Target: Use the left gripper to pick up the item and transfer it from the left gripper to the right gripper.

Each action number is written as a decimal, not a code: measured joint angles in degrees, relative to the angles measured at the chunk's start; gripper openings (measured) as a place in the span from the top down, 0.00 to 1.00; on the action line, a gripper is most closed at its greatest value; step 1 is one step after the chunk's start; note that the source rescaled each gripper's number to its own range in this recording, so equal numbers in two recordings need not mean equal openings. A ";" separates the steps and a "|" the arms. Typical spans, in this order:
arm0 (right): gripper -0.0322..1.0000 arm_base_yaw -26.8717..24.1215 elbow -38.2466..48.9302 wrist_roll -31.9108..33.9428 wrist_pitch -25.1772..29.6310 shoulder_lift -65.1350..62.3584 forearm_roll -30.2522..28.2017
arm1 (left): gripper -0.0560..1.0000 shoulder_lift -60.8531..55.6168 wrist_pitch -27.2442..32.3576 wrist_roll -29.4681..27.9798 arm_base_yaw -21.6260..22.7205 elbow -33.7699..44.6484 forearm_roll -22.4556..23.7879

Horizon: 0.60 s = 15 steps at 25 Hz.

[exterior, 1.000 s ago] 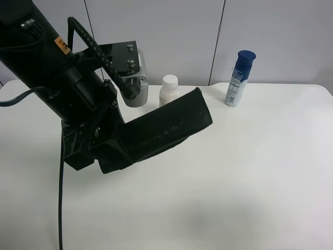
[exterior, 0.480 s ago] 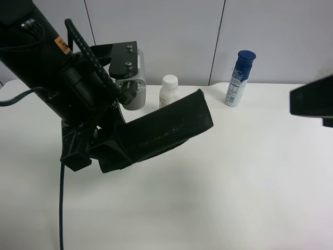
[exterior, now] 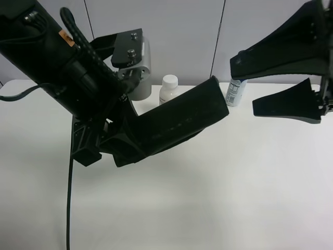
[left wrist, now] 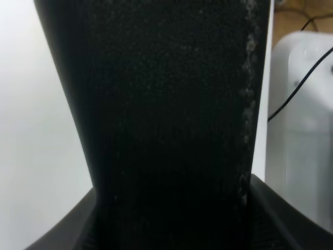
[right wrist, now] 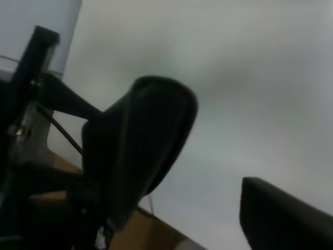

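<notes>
While the right tool [exterior: 242, 86] gapes wide, whether the left tool [exterior: 218, 107] grips is unclear.

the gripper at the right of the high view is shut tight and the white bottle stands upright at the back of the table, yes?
Not quite. The gripper at the exterior high view's right is open, not shut: the exterior high view shows its two fingers spread well apart. The white bottle does stand upright at the back of the table.

At the far edge of my white table [exterior: 234, 182] stand a small white bottle [exterior: 168, 89] and, apart, a blue-labelled can [exterior: 235, 95].
</notes>
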 joint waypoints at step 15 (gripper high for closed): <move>0.00 0.00 0.00 -6.22 2.10 7.14 7.86 | 0.92 -0.05 -2.98 12.48 0.00 0.00 -12.32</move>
